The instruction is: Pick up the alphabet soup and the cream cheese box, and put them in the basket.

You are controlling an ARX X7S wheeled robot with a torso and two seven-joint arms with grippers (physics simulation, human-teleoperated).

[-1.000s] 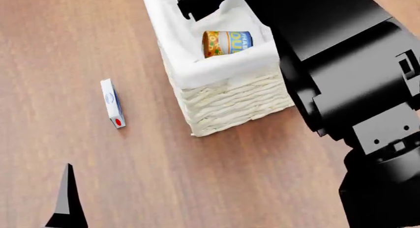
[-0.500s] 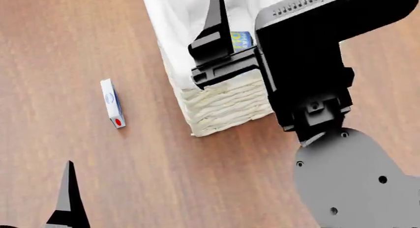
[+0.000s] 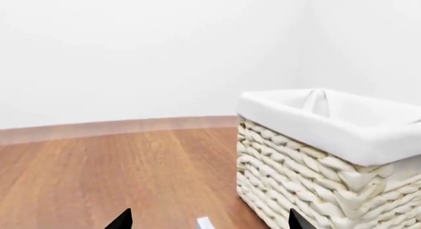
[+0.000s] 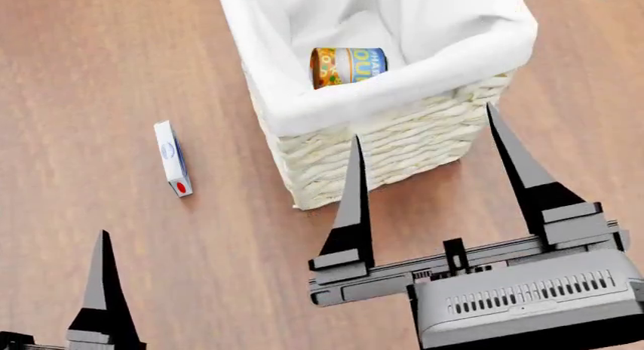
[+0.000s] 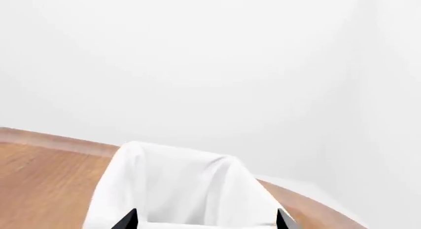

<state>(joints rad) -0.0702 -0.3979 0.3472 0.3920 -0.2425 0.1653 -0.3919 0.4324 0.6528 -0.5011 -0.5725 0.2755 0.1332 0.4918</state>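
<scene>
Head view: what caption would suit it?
Blue-labelled soup can lies inside cream wicker basket; thin white box waits on wooden floor.

cream-white woven wicker basket (image 4: 403,150) with white cloth lining, blue-labelled alphabet soup (image 4: 348,66) with orange-yellow band, white cream cheese box (image 4: 172,159) with blue oval and red spot, brown wood-grain floor (image 4: 111,56)

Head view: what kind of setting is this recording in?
Probably a bare simulated test scene, not a furnished room: a plain wood-grain surface, blank white walls, and only the basket, the alphabet soup and the cream cheese box.
</scene>
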